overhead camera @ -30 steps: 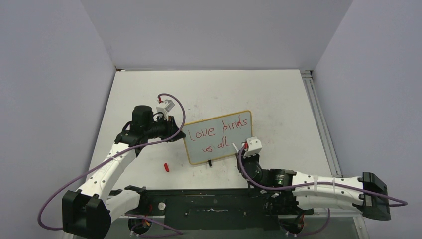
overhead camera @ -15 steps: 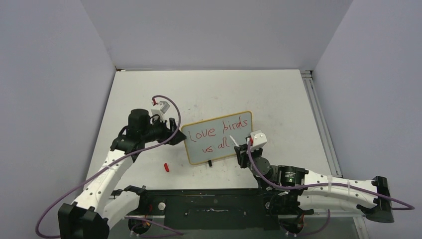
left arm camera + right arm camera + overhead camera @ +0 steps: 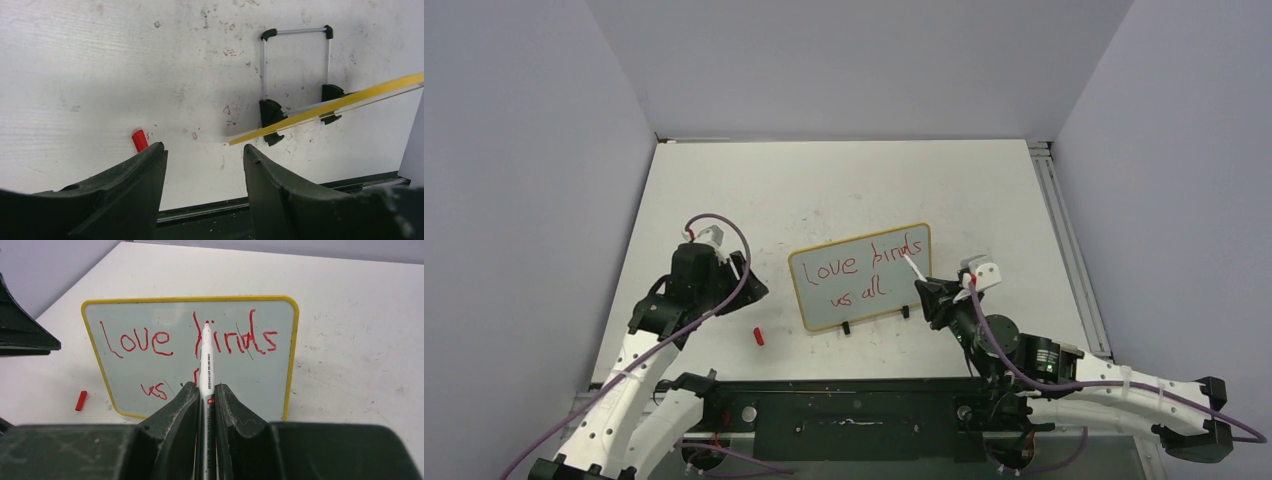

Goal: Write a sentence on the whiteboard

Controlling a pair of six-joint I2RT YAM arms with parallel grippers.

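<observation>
The whiteboard [image 3: 860, 277] stands propped at mid-tabletop [image 3: 844, 180], its face toward the arms; the sentence [image 3: 160, 343] fills two slanted lines; the right jaws, off the board's near-right corner, clamp a marker [image 3: 206, 360] whose long axis points straight at "binds"; whether the tip touches cannot be told; the left jaws stand apart, empty, well left of the board.

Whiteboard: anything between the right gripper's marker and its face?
Nothing visible. The right gripper holds the marker pointed straight at the whiteboard, tip over the upper line of the sentence. The red cap lies on the table off the board's left side; the left gripper, open, is beyond it.
</observation>
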